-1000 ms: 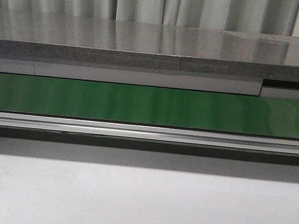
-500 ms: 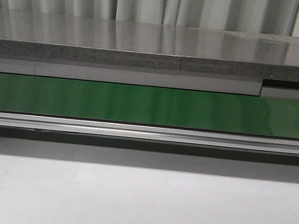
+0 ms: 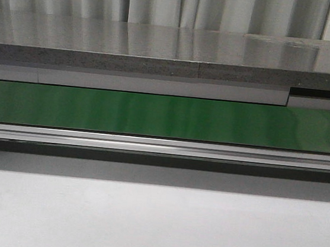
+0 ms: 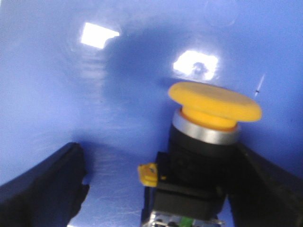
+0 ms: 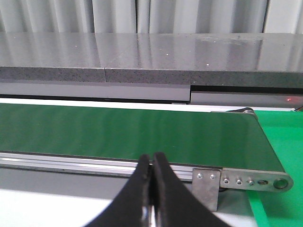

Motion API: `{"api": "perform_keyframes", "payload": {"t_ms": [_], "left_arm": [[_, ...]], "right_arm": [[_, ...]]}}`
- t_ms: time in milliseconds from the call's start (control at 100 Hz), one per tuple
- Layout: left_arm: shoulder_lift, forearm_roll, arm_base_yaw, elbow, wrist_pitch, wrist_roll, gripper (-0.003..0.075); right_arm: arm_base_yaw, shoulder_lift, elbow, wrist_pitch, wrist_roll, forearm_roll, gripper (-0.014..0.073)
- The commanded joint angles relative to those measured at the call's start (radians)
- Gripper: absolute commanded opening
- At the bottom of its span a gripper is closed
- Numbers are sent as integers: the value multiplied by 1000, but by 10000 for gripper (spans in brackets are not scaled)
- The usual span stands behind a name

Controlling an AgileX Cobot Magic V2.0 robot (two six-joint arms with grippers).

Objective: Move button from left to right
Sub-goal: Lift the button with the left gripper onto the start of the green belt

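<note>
The button (image 4: 208, 137) shows only in the left wrist view: a round yellow-orange cap on a silver ring and a boxy black body with a small yellow tab, resting on a glossy blue surface (image 4: 94, 94). My left gripper (image 4: 158, 158) is open around it. One finger (image 4: 265, 184) is against the button's body, and the other finger (image 4: 42, 189) stands well apart from it. In the right wrist view my right gripper (image 5: 152, 161) is shut and holds nothing, in front of the green conveyor belt (image 5: 123, 132). The front view shows neither gripper and no button.
A green conveyor belt (image 3: 166, 116) with an aluminium rail (image 3: 162, 146) runs across the front view, under a grey stone shelf (image 3: 161, 51). White tabletop (image 3: 153, 223) lies in front. The belt's end roller bracket (image 5: 246, 180) and a green mat (image 5: 284, 142) show in the right wrist view.
</note>
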Motion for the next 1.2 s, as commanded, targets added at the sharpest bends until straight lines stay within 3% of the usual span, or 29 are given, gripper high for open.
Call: {"api": "perform_keyframes", "payload": {"t_ms": [0,250,390,740,1190], "left_arm": [[-34,-17,1,-24,-21,-2,458],[-34,-20,1,-74,12,-2,108],[-54,-32,1,-114,47,-2,-17],[-214,-82,-23,-162,122,33,-19],[-294,-78,-204,-132,155,47,-19]], "right_arm": [[2,-16,-18,-86,-4,-7,-67],[2,-16,-18,-86,-4,-7,-67],[2,-16,-18,-86,-4,-7,-67],[2,-16,-18,-86,-4,-7,-67],[2,-16,-18,-86,-4,-7,-67]]}}
